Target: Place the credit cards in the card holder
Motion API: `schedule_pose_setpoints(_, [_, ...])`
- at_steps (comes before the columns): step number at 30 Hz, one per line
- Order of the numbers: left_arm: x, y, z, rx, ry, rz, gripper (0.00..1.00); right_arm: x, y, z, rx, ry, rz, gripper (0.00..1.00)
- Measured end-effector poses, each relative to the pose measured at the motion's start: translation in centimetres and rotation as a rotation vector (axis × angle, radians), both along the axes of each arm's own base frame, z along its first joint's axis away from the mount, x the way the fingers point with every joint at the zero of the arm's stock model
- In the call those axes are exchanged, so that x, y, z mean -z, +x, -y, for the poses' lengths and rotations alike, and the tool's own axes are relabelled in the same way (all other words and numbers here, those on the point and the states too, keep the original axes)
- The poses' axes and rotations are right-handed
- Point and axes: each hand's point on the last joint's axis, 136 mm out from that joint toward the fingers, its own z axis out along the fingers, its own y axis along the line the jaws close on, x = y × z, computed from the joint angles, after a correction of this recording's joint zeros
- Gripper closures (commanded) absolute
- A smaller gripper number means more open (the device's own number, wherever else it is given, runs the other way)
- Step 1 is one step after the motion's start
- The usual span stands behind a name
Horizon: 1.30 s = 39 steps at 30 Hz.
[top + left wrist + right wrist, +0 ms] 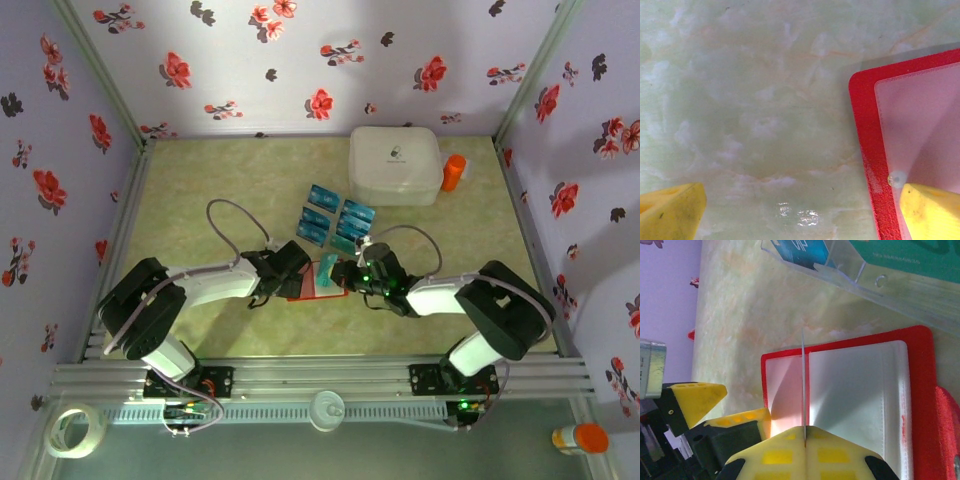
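- Step in hand: feeding one card [804, 385] into the holder [921, 390]. The right jaws are clamped on this card, which stands on edge, upright over the clear pockets.
- The holder lies open on the counter [750, 100] between the two arms. The other cards [335, 218] lie in rows just beyond it, near the white box [395, 165].
- The left jaws stand wide. One fingertip [930, 210] sits on the clear pocket near the holder's corner, and the other is over bare counter. This looks like pinning the holder down.
- Next move, as I judge it: the card's lower edge must find a pocket mouth, then tip flatter and slide in. The left side has to stop the holder skating.
- Pose: the left arm [210, 280] and the right arm [450, 295] both reach inward and low, with their wrists meeting over the holder.
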Motion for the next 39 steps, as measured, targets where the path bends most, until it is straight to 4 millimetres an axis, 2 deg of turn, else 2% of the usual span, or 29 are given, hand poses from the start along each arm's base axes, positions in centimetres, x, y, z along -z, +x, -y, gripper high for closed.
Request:
schedule_pose_setpoints(22, [0.3, 0.0, -0.1, -0.001, -0.004, 0.003, 0.00, 1.2, 0.3, -1.0, -0.015, 0.039, -0.014, 1.00])
schedule_pose_setpoints(39, [0.3, 0.0, -0.1, -0.001, -0.004, 0.003, 0.00, 1.8, -0.7, -1.9, -0.082, 0.070, -0.042, 1.00])
